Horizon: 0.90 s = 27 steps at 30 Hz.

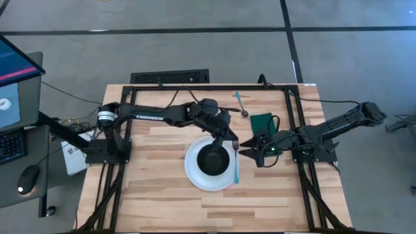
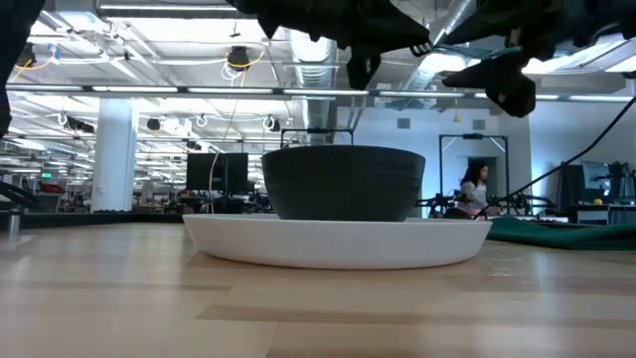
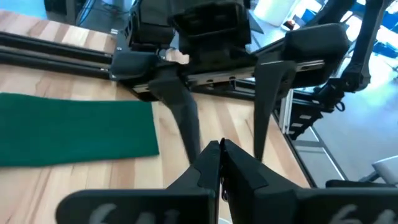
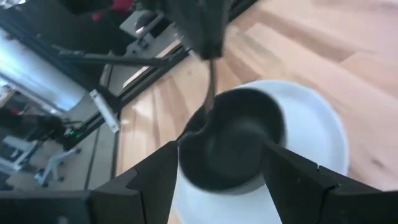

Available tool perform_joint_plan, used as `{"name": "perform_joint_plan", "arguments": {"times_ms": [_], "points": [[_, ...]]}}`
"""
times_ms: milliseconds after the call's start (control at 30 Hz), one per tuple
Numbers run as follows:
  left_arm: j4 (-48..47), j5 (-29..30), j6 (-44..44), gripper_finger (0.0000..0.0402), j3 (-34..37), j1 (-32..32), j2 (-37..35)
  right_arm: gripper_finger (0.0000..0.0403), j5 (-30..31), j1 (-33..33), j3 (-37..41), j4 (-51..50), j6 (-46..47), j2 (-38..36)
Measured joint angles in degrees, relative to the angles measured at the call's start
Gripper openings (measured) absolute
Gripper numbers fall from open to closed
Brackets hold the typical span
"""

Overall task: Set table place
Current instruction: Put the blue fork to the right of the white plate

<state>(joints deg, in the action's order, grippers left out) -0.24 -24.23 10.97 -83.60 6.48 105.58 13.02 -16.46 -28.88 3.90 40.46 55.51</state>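
A round white plate (image 1: 195, 179) sits mid-table with a small black bowl (image 1: 212, 159) standing in it. A blue-handled fork (image 1: 236, 169) is held in the air over the plate's right rim, tines toward the far edge. The blue-handled spoon (image 1: 241, 103) lies near the far edge, and the dark green napkin (image 1: 262, 122) lies flat to the plate's far right. My left gripper (image 1: 232, 136) is shut on the fork's tine end, well over bowl height in the low view (image 2: 363, 68). My right gripper (image 1: 250, 153) stands open just right of the fork, facing the bowl (image 4: 236, 143).
Black frame rails (image 1: 292, 117) run along the table's far and right sides. Bare wood (image 1: 214, 208) lies toward the near edge. A desk with a monitor and a mouse (image 1: 26, 177) stands left of the table. A person (image 2: 475, 189) sits in the room beyond.
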Motion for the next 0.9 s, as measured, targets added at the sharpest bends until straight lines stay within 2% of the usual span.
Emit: {"name": "perform_joint_plan", "arguments": {"times_ms": [133,467,600,900], "points": [[-0.8,0.0,-0.4,0.0,-0.5,0.0,1.1,0.0249,2.2,0.9,0.0,0.5,-2.0,0.0],[1.1,0.0,-0.2,0.0,-0.5,0.0,1.7,0.0237,1.9,1.6,0.0,3.0,-3.4,0.0],[1.2,-0.1,-0.2,0.0,-0.5,0.0,1.7,0.0199,1.9,1.6,0.0,3.1,-4.4,0.0],[3.7,-1.1,0.5,0.0,-0.5,-0.1,2.5,0.0082,1.9,1.6,0.0,5.5,-8.0,0.0]]}}
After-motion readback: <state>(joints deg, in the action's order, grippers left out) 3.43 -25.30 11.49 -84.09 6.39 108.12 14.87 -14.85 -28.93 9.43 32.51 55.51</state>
